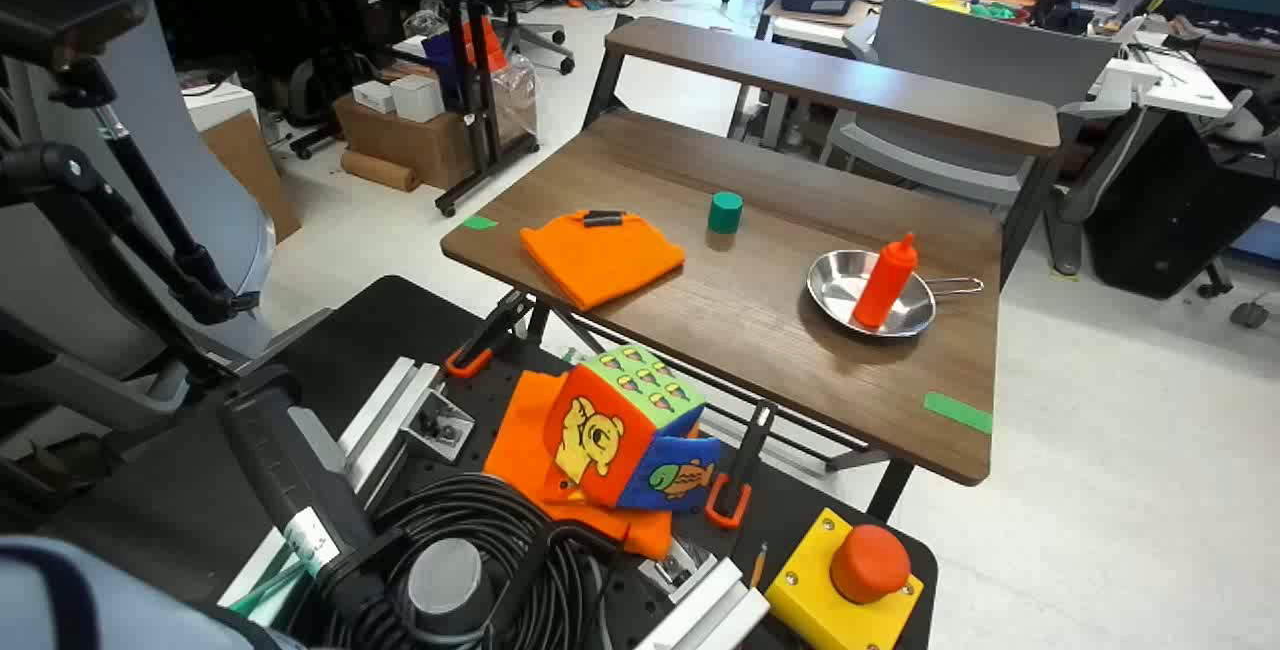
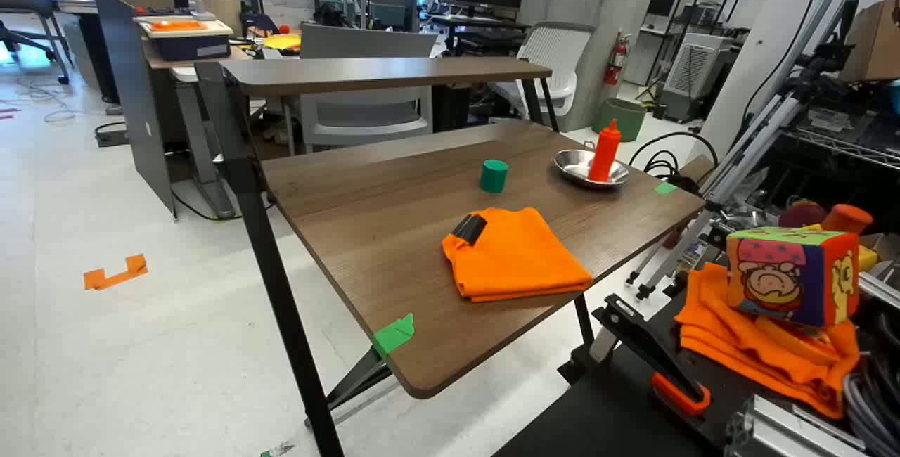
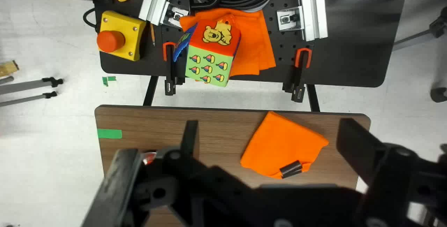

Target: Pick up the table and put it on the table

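The gripper [image 3: 270,129], seen only in the wrist view with fingers spread apart, blocks much of the brown table [image 3: 220,129] below; a folded orange cloth [image 3: 281,146] shows in the gap between its fingertips. A red-and-silver sliver [image 3: 149,158] beside one finger is hard to make out. Both exterior views reveal a green cylinder [image 1: 725,214] and a red bottle [image 1: 886,284] in a metal pan [image 1: 836,282].
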Controlling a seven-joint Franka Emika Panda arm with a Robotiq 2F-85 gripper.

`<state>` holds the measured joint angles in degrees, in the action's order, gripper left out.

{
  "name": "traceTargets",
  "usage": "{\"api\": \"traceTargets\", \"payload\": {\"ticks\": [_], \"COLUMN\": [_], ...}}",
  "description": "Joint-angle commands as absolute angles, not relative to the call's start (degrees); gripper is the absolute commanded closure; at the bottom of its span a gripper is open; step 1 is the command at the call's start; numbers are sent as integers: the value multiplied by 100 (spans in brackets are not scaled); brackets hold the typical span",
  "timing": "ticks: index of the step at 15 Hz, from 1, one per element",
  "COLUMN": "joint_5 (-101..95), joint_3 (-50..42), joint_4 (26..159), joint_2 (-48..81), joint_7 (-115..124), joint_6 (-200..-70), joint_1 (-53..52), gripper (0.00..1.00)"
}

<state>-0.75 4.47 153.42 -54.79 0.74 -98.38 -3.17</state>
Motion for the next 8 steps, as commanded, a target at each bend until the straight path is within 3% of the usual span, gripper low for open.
{"api": "traceTargets", "payload": {"ticks": [1, 8], "joint_5": [-90, -100], "joint_3": [431, 361], "joint_4": [15329, 15321], "joint_2": [-5473, -5451], "joint_7": [91, 107], "joint_6": [-9829, -9912], "joint_1": [-341, -273], "gripper": [0, 0]}}
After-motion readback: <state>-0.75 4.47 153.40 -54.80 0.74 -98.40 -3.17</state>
